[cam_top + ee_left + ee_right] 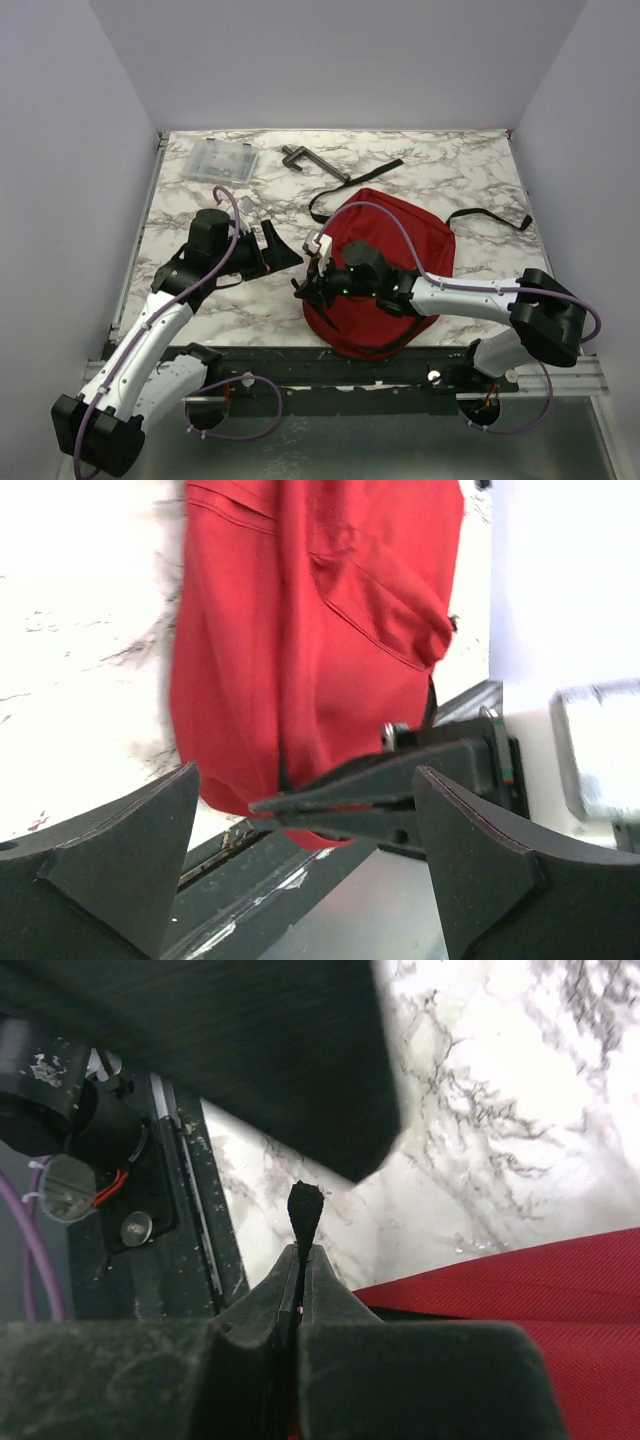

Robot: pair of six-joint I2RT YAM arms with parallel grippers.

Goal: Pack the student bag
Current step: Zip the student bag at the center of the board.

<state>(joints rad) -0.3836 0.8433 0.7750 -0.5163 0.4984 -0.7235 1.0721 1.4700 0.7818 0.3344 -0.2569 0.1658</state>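
The student bag [395, 262] is a red backpack lying flat at the table's near middle-right, with black straps trailing behind it. It also shows in the left wrist view [300, 630] and the right wrist view [520, 1295]. My right gripper [304, 290] is at the bag's near-left edge and is shut [302, 1252] on a thin black pull tab [304, 1208] of the bag. My left gripper [285, 250] is open and empty, just left of the bag. Its jaws [305, 780] stand wide, above and behind the right gripper's shut fingers [340, 798].
A clear plastic box [218, 160] and a black clamp-like tool [304, 160] lie at the back left. Black straps run out from the bag at the back [352, 183] and at the right [490, 217]. A metal rail [350, 365] lines the table's near edge.
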